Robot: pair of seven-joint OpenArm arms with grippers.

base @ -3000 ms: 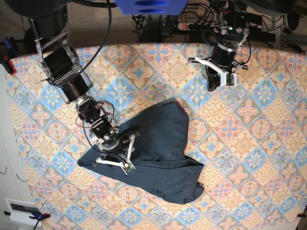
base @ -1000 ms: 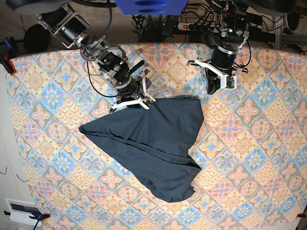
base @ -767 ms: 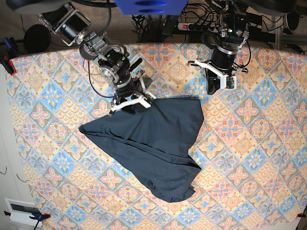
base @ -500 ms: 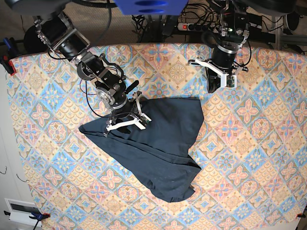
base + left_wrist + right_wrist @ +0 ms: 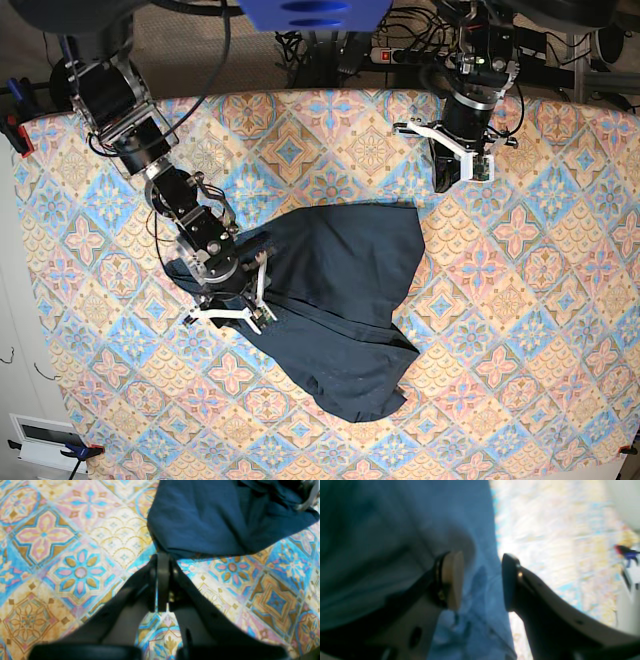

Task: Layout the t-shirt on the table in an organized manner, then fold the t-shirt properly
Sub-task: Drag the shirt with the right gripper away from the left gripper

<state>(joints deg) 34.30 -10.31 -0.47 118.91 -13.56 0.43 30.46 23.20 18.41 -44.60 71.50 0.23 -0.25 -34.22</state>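
Currently right gripper (image 5: 228,316) jaws apart over the t-shirt's (image 5: 340,300) left edge, nothing held; left gripper (image 5: 458,172) shut, idle. Shirt lies crumpled mid-table (image 5: 540,300). Soft, limp cloth; pinch at a hem corner.

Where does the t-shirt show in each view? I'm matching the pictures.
Base: t-shirt at table centre, right pincer over its left edge.
Left wrist: upper right, beyond the shut left pincer.
Right wrist: fills the left.
Shared landmark: the tile-patterned table.
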